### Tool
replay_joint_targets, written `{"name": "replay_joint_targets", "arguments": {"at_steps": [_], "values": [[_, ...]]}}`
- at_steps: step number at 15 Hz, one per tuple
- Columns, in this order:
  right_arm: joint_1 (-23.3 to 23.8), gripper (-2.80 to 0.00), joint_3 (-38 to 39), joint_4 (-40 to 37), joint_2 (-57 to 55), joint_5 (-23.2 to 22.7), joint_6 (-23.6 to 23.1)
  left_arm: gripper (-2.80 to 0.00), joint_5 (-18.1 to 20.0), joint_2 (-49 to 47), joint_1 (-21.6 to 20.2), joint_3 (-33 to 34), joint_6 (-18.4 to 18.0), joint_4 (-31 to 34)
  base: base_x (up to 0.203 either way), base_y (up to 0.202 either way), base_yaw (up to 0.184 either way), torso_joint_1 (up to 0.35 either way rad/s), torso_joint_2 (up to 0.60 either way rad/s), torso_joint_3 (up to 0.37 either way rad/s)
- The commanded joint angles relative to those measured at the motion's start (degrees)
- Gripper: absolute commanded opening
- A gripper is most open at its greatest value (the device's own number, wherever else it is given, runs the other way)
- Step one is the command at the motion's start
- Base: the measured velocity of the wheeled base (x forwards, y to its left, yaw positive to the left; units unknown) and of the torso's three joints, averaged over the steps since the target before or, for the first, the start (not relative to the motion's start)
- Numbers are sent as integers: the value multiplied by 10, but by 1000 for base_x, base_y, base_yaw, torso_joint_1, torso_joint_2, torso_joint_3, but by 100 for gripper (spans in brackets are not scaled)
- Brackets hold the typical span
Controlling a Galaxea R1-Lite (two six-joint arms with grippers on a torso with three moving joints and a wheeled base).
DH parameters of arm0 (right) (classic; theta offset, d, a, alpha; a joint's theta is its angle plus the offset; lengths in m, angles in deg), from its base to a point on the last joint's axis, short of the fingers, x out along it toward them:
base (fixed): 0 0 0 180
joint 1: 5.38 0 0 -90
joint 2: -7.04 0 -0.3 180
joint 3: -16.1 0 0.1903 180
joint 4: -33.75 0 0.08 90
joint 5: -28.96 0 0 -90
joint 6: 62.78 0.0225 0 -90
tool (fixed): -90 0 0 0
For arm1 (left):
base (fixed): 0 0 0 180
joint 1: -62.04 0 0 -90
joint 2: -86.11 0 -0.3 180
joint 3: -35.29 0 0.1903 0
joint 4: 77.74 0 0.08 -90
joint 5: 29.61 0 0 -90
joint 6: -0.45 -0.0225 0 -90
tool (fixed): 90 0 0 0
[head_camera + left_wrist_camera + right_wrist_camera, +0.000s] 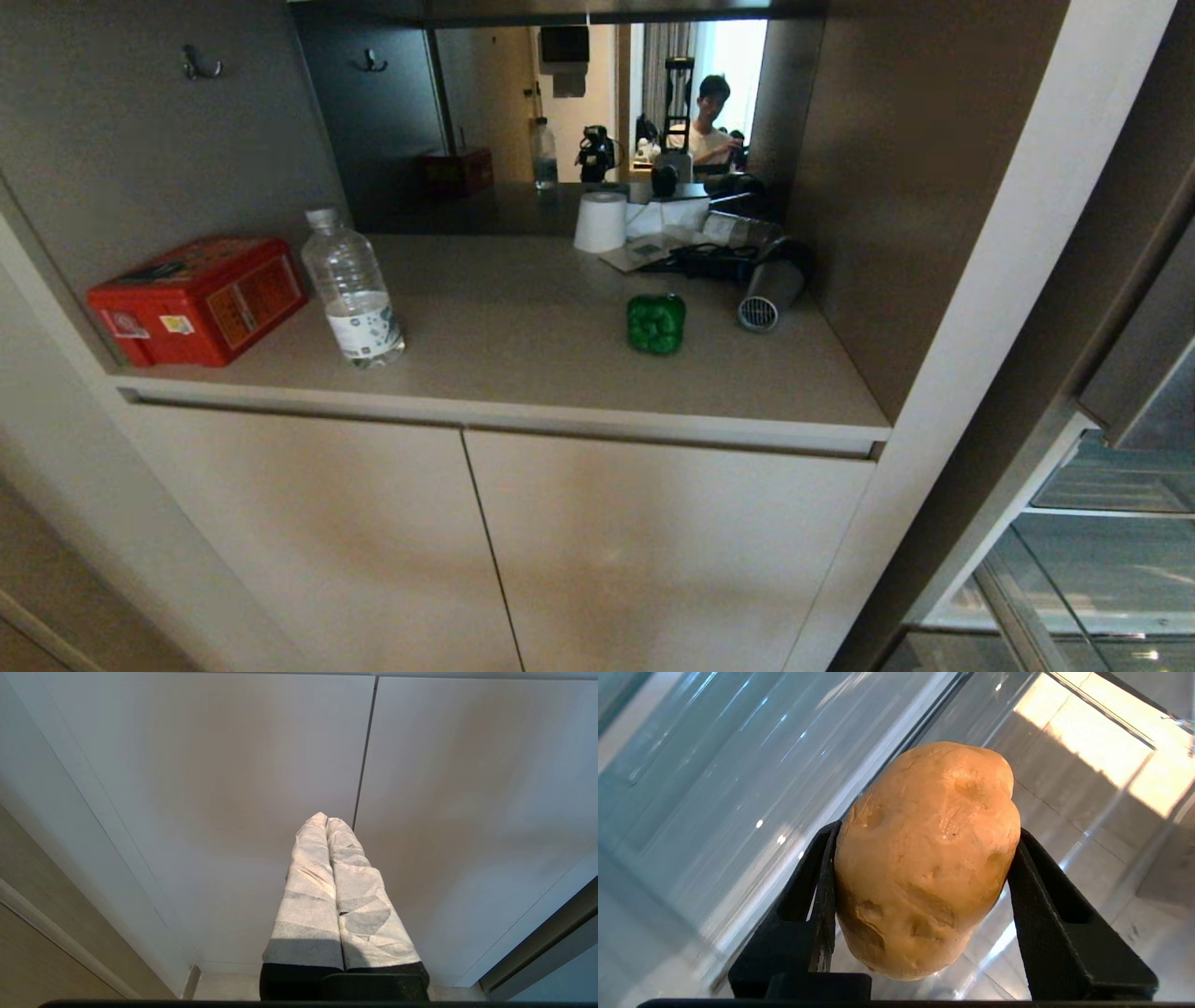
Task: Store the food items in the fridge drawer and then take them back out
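My right gripper (927,830) is shut on the tan-brown potato (924,858), black fingers (822,882) pressing both its sides. It hangs over the ribbed clear plastic of the fridge drawer (705,793). The dark-green bell pepper (655,324) sits on the beige counter (523,373), right of centre. Neither arm shows in the head view. Down in front of the white cabinet doors (467,788), my left gripper (325,819) is parked and shut, its white-wrapped fingers pressed together on nothing.
On the counter stand a red box (198,299), a water bottle (353,289), a white paper roll (600,222) and a grey hair dryer (771,291). The fridge's clear shelves (1102,560) show at lower right. A mirror behind reflects a person (711,126).
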Motion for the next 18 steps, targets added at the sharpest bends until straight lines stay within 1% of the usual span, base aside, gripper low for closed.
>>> {"name": "replay_joint_targets", "arguments": {"at_steps": [1,2,3,6,10,12,14,15,18], "values": [[1,-280,-8,27,-44,1,1,-280,0,0,0,0,-1,0,0,0,0,0,0,0],[1,-280,-10,33,-50,2,1,-280,0,0,0,0,0,0,0,0,0,0,0,0],[1,0,-18,33,-55,2,2,-280,0,0,0,0,0,0,0,0,0,0,0,0],[12,0,-33,32,-68,1,6,-280,0,0,0,0,0,0,0,0,0,0,0,0],[12,0,-41,34,-91,2,5,-280,0,0,0,0,0,0,0,0,0,0,0,0],[13,0,-38,34,-76,1,7,-280,0,0,0,0,0,0,0,0,0,0,0,0],[19,0,-27,33,-33,-1,7,-280,0,0,0,0,0,0,0,0,0,0,0,0],[20,-280,-20,33,-4,-3,8,-280,0,-1,0,0,0,0,0,0,0,0,0,0],[20,-280,10,32,96,-10,8,-280,0,0,0,0,0,0,0,0,0,0,0,0]]}}
